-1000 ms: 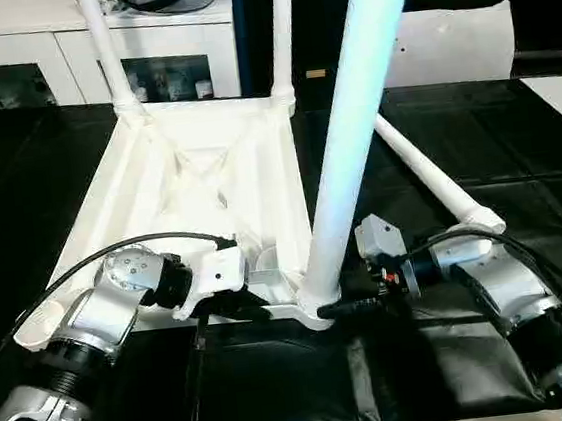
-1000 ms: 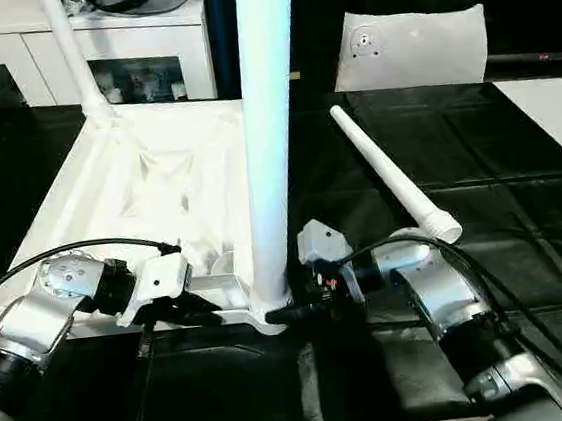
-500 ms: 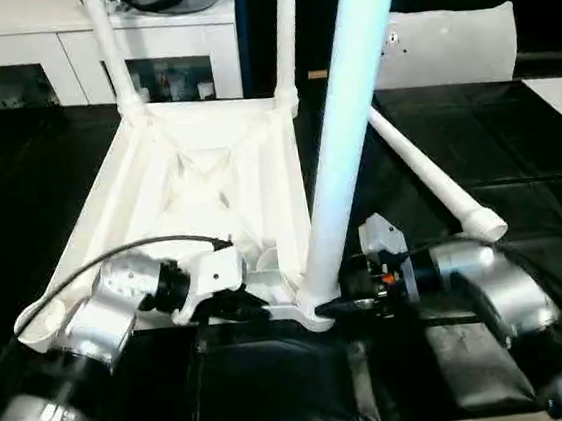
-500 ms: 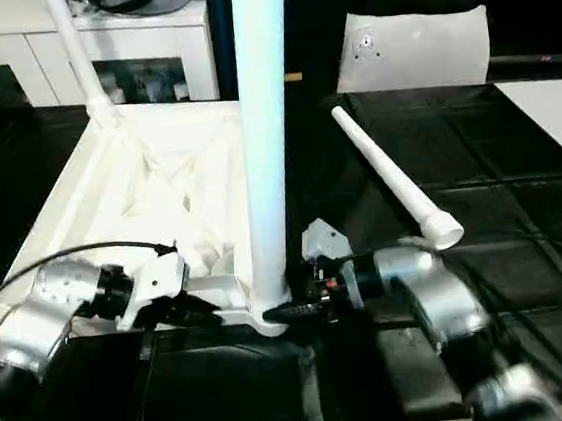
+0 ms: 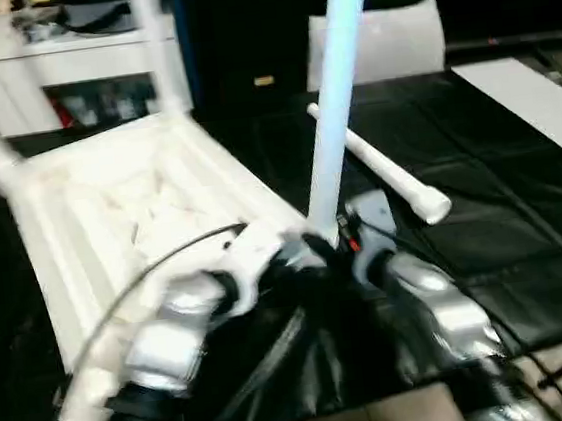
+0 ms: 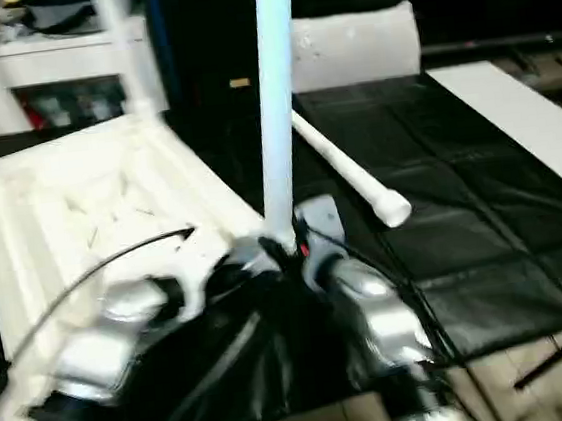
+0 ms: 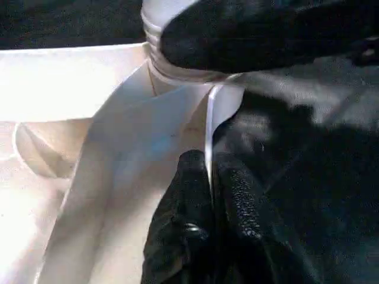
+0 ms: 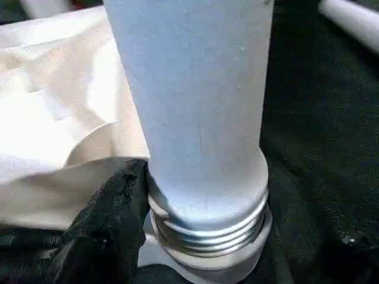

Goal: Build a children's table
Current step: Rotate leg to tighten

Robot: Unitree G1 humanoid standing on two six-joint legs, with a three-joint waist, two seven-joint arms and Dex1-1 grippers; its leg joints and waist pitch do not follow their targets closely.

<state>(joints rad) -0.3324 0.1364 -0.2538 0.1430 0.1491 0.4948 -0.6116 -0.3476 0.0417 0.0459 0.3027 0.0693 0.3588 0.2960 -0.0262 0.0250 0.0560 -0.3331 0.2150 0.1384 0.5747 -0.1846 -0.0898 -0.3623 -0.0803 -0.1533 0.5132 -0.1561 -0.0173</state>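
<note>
- The left pincer [image 7: 208,195] is pinching the thin rim of the upturned table [image 5: 91,220], fingers clenched on it near the corner socket.
- The right pincer [image 8: 177,236] is clasping the threaded base of the upright leg [image 5: 335,104] at that socket.
- A loose leg [image 5: 383,175] is lying just beyond on the black tabletop [image 5: 504,227].

Motion blur smears both forearms and the tabletop [image 5: 109,203]; the upright leg [image 5: 336,114] is cut off by the upper edge, its threaded base partly masked.
</note>
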